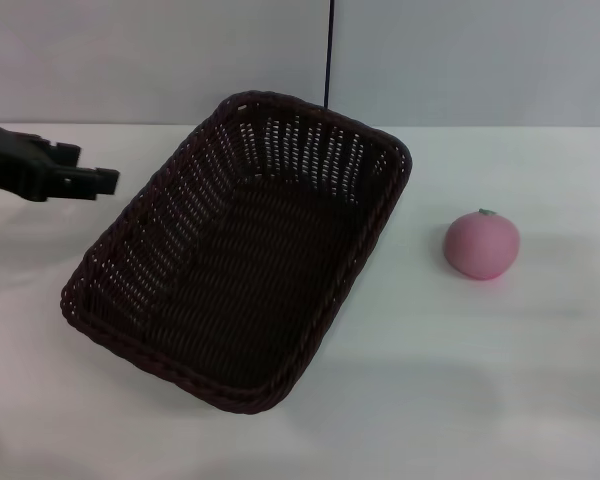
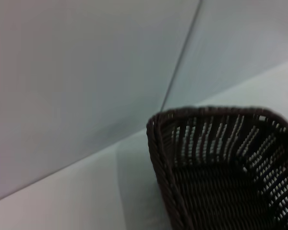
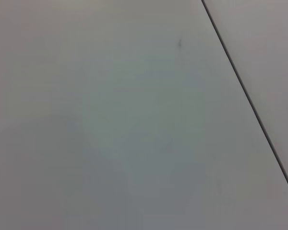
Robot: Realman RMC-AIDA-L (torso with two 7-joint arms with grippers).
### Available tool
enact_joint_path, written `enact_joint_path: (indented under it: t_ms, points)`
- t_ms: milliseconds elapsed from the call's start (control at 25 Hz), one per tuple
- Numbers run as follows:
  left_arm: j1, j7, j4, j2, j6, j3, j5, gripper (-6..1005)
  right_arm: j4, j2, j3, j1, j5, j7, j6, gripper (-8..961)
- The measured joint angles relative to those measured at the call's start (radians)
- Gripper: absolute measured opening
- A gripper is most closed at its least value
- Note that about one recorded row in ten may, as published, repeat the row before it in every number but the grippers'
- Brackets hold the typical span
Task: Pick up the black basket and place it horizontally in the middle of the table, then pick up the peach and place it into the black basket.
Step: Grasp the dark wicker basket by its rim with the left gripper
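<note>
Your left end effector (image 1: 105,181) hovers left of black basket (image 1: 242,250), apart from rim, holding nothing; fingers wide apart, so it is open. Basket sits diagonal on white tabletop (image 1: 460,380), near centre, empty inside. Peach (image 1: 481,244) rests on tabletop right of basket, apart from it. Right end effector not visible to you.

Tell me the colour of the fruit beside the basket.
The peach is matte pink with a tiny dark stem nub; it shows best in the head view.
</note>
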Motion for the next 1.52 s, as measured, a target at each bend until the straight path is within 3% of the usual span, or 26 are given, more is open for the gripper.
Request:
enact_joint_path:
  t_ms: [40, 200, 240, 600, 1000, 1240, 1520]
  points:
    - [-0.017, -0.032, 0.007, 0.0, -0.017, 0.054, 0.025, 636, 0.001, 0.0, 0.0, -0.001, 0.0, 0.0, 0.0, 602]
    - [-0.04, -0.079, 0.016, 0.0, -0.041, 0.136, 0.064, 637, 0.001, 0.001, 0.0, -0.002, 0.0, 0.0, 0.0, 601]
    - [-0.055, -0.122, 0.02, -0.002, -0.068, 0.21, 0.116, 637, 0.002, 0.001, 0.0, -0.003, 0.0, 0.0, -0.001, 600]
    - [-0.072, -0.249, 0.018, -0.006, -0.176, 0.406, 0.261, 637, -0.001, 0.001, 0.0, -0.007, 0.0, 0.024, -0.024, 597]
    - [-0.11, -0.264, -0.044, -0.006, -0.183, 0.433, 0.309, 638, -0.001, 0.002, 0.0, -0.005, -0.001, 0.025, -0.023, 594]
    - [-0.202, -0.302, -0.202, -0.008, -0.184, 0.501, 0.362, 636, -0.002, 0.002, 0.0, 0.0, -0.002, 0.025, -0.017, 592]
    - [-0.25, -0.304, -0.252, -0.008, -0.184, 0.515, 0.377, 632, -0.001, 0.002, 0.0, 0.001, -0.001, 0.025, -0.008, 589]
